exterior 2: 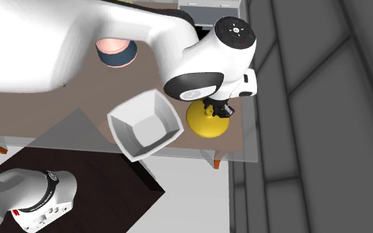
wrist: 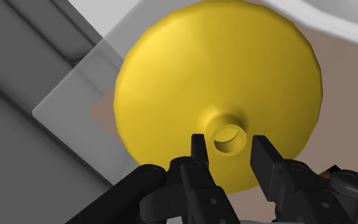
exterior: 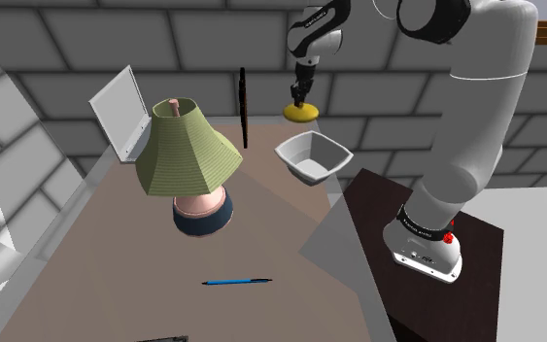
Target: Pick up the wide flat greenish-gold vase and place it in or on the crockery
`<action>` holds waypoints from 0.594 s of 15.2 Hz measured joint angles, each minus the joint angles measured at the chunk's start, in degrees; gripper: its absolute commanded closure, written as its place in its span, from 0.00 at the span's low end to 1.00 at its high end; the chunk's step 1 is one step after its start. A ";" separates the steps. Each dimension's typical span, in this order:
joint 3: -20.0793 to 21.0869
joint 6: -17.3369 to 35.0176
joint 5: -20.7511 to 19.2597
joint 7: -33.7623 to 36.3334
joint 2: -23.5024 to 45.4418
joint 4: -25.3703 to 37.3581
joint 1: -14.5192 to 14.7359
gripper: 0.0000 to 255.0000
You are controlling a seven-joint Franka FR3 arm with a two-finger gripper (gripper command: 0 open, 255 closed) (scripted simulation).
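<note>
My pincer (wrist: 228, 145), poised directly over the vase (wrist: 196, 70): a wide, flat, bright yellow body with 1 short open neck (wrist: 227, 135) at its centre. My 2 fingers stand apart, 1 on each side of the neck, with a thin gap at either flank; nothing is clasped yet. The vase rests on the table (exterior: 116, 253) straight below the pincer, close to a table corner. The crockery, 1 white square-sided bowl (exterior: 310, 171), sits just beside the vase, on the side of the pincer that faces my stand.

Step in hand, by my judgement: the grasp of the neck, with the lift and the placing not yet done. To do it well, I hold the neck centred between the fingers, sink a little so that the pads meet the neck's wall rather than its lip, then close evenly. The neck is short and looks smooth, so a shallow or off-centre grip may slip, or tip the broad body as it rises. The lift should go straight up until the body clears the bowl's rim, since the 2 lie so near. A sideways pull begun low could knock the bowl or push the vase toward the table corner.
</note>
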 measured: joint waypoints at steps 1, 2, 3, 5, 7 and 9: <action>-0.06 -0.65 -0.16 0.14 -0.29 0.38 0.03 1.00; -0.11 -1.26 -0.29 0.21 -0.54 0.75 0.02 1.00; -0.16 -1.93 -0.51 0.46 -1.03 0.96 0.13 1.00; -0.25 -3.14 -0.86 0.76 -1.78 1.47 0.23 1.00; -0.33 -4.43 -1.14 0.99 -2.37 2.20 0.28 1.00; -0.43 -5.94 -1.41 1.19 -2.85 3.27 0.28 1.00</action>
